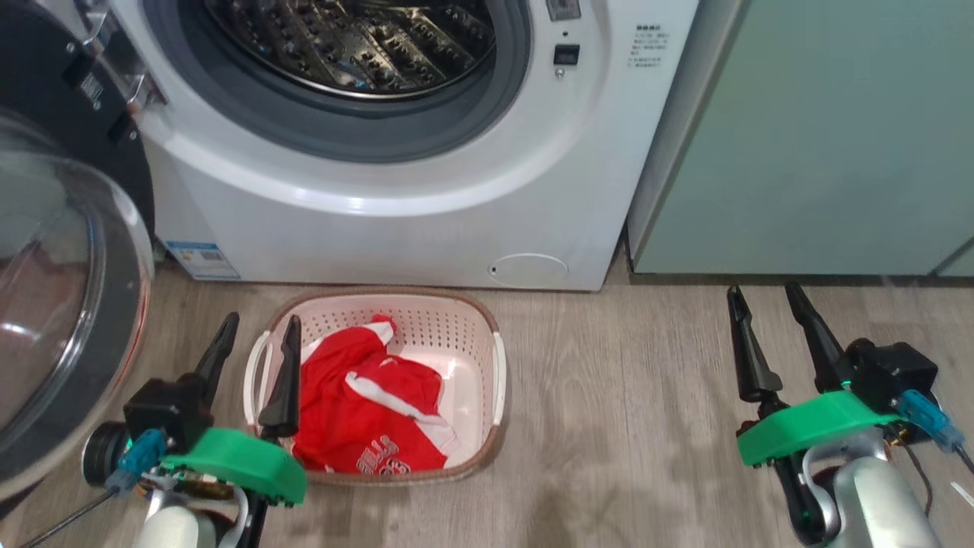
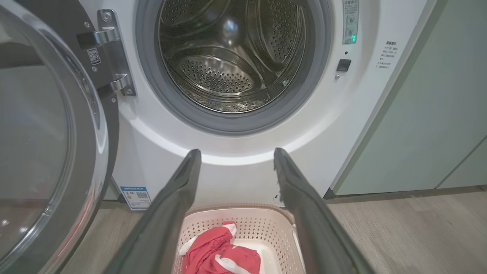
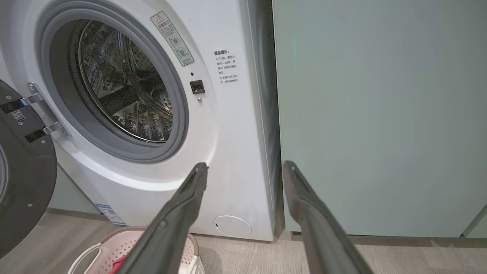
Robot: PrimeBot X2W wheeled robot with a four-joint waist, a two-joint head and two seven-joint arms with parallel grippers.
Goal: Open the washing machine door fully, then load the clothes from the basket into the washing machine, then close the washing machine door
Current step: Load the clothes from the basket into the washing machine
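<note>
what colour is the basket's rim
Brown, woven-look, around the cream perforated plastic basket; best in the head view.

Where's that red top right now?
The red top lies in the cream basket on the floor before the open washing machine, lower left in the head view, beside the left tool.

A home laundry corner; a white front-loading washing machine (image 1: 396, 221), blue label sticker (image 1: 202, 261) low on its front, stands beside pale green cabinets (image 1: 822, 137); wood-look plank floor (image 1: 631, 396); a small basket (image 1: 441, 320) of red clothes (image 1: 358, 411) sits before it
</note>
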